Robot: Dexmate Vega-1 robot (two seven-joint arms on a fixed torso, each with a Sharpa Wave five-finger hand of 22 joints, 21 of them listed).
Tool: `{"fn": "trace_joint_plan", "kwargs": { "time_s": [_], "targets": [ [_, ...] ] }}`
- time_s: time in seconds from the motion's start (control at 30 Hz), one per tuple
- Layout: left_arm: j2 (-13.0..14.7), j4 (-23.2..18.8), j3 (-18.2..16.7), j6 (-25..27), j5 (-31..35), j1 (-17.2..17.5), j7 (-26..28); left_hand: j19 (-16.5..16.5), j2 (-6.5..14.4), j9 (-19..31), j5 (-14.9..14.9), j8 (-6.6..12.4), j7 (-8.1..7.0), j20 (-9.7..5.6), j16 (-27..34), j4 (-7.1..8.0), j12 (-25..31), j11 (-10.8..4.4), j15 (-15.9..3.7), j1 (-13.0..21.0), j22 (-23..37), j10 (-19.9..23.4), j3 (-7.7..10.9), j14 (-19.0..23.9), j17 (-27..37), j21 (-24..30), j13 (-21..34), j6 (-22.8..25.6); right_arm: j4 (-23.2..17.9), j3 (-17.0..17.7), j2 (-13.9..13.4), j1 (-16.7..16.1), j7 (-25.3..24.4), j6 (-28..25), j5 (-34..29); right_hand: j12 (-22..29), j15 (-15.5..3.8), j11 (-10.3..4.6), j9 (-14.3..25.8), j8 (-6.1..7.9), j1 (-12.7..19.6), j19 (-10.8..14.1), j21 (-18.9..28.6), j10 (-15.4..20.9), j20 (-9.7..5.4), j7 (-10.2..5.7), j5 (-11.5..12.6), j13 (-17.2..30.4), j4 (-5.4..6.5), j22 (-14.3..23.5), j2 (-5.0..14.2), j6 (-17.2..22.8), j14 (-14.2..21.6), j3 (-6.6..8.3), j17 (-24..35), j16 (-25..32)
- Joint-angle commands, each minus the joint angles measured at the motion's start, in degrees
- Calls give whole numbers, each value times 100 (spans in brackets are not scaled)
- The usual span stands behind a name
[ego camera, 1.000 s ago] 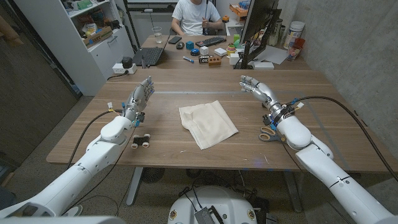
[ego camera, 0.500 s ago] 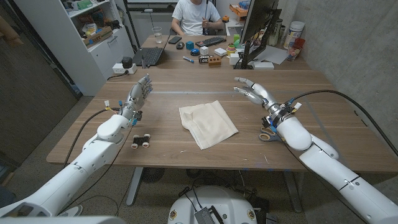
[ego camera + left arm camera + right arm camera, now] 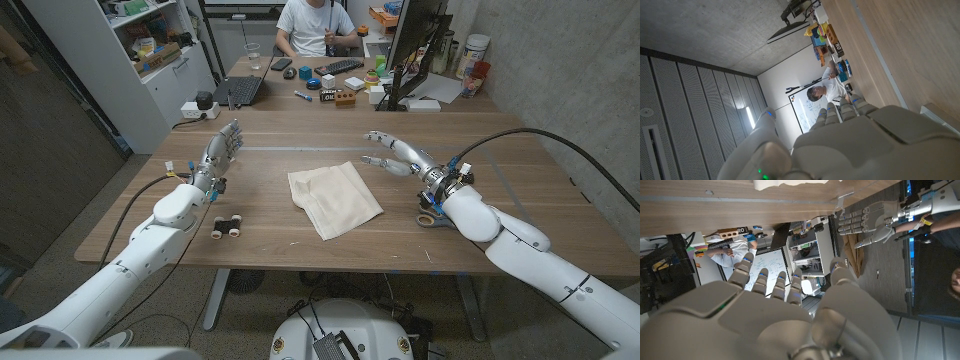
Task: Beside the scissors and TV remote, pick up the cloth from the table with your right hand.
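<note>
Scissors [image 3: 431,217] are lying just beside my right wrist near the table's [image 3: 480,255] front edge. My right hand [image 3: 392,153] is hovering, fingers apart, holding nothing, just right of the cloth [image 3: 334,198], which is lying mid-table, long axis diagonal. Left hand [image 3: 224,151] is waiting, fingers spread.

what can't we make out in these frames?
- Scissors: head view, mostly hidden under the right arm; only the handles show.
- TV remote: cannot tell; the small dark thing by the left arm is too small to identify.
- Cloth: right wrist view, cut off by the picture's edge.
</note>
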Motion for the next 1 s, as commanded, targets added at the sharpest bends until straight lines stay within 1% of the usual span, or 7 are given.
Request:
{"fn": "trace_joint_plan", "kwargs": {
  "time_s": [0.03,0.1,0.4,0.63,0.67,0.8,1.0],
  "targets": [
    [36,-49,-20,72,20,6,45,49,73,30,-12,23,76,-7,25,-36,44,27,11,10,26,42,29,28,14,37,30,57,-758,-692,-675,562,688,-1152,-783,-22,108,188,22,-87,114,-215,-11,-371,25,-64,109,9,4,26,-219,-173,-338,18,20,-21],
    [39,-58,-23,71,13,4,35,53,75,30,-12,25,74,7,27,-39,45,30,2,11,26,46,29,38,14,38,30,69,-809,-910,-721,718,677,-1316,-1137,-15,128,213,23,-143,146,-282,-13,-464,26,-7,133,9,14,27,-271,-355,-407,19,20,-10],
    [-53,-213,-121,117,-14,90,363,84,89,31,-18,52,35,34,49,-60,78,-17,-33,19,26,144,29,120,15,47,30,194,-827,-1441,-821,1364,1236,-1574,-1194,-36,249,402,28,-198,221,-498,-12,-931,27,156,212,8,44,28,-428,-856,-671,7,17,2],
    [70,-374,-171,125,38,176,356,131,102,32,-22,64,27,60,59,-78,100,-11,-44,30,26,219,32,181,15,61,29,275,-794,-2039,-866,1998,2259,-1945,-1536,-25,391,409,27,-174,225,-498,10,-1027,28,146,240,5,52,32,-482,-907,-733,-8,12,6],
    [82,-395,-176,143,38,187,364,134,104,32,-22,63,22,59,59,-79,101,-14,-46,31,26,222,32,185,14,62,29,277,-838,-2135,-854,2111,2515,-2106,-1636,-27,416,495,26,-176,226,-493,19,-1089,29,133,255,3,54,34,-508,-956,-757,-17,8,8],
    [81,-419,-173,166,47,207,381,135,108,32,-23,62,20,84,63,-86,103,-29,-49,35,26,237,33,207,14,60,29,295,-803,-2291,-877,2263,2632,-2121,-1669,-13,465,673,26,-218,247,-493,38,-1381,30,301,343,-2,59,36,-613,-1441,-914,-54,-6,10],
    [69,-450,-176,213,47,251,439,147,115,32,-24,61,14,111,63,-95,105,-39,-47,40,27,253,35,226,14,62,30,320,-817,-2410,-967,2425,2793,-2137,-1652,2,494,702,28,-220,252,-480,48,-1449,29,368,375,-2,65,38,-636,-1612,-934,-66,-11,24]
  ]
}}
